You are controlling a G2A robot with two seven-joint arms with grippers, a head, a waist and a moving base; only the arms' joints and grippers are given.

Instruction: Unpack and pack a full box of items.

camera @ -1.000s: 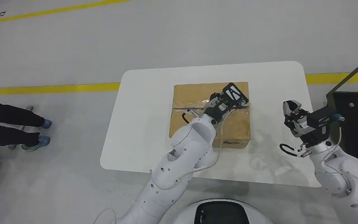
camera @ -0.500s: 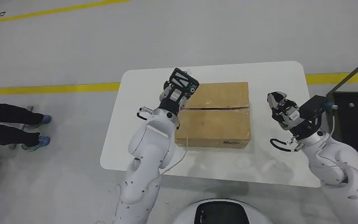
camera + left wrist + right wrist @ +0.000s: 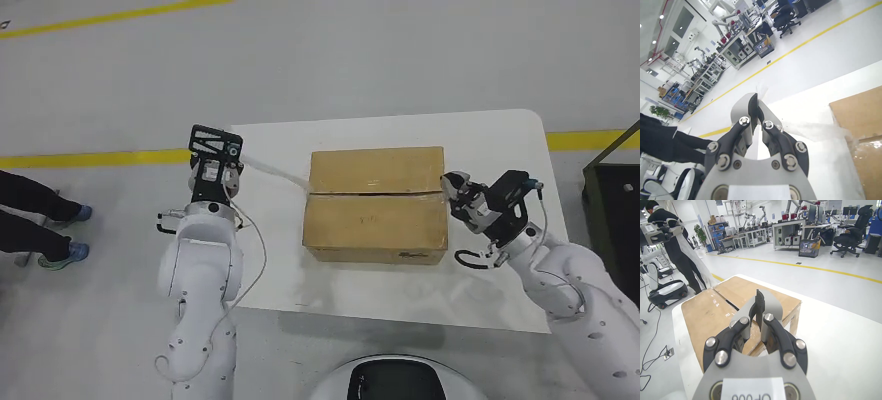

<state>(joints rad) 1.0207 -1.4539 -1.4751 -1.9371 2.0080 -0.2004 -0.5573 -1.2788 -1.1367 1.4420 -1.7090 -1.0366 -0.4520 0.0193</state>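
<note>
A brown cardboard box (image 3: 375,205) lies in the middle of the white table (image 3: 480,135), its top flaps closed along a centre seam. My left gripper (image 3: 215,150) is off the box's left end, near the table's left edge. It is shut on a strip of clear tape (image 3: 275,172) that stretches back to the box's left end. The left wrist view shows the tape (image 3: 810,128) running from my gripper (image 3: 757,100) to the box (image 3: 857,109). My right gripper (image 3: 455,188) is shut and empty at the box's right end, hovering over its top (image 3: 702,311).
A dark cabinet (image 3: 610,200) stands just past the table's right edge. Bare table surface lies in front of the box (image 3: 400,290) and to its right (image 3: 510,270). A yellow floor line (image 3: 100,158) runs behind the table.
My left gripper has swept from over the box's right part across to the table's left edge, peeling the tape off the seam. My right gripper has moved left to the box's right end.
</note>
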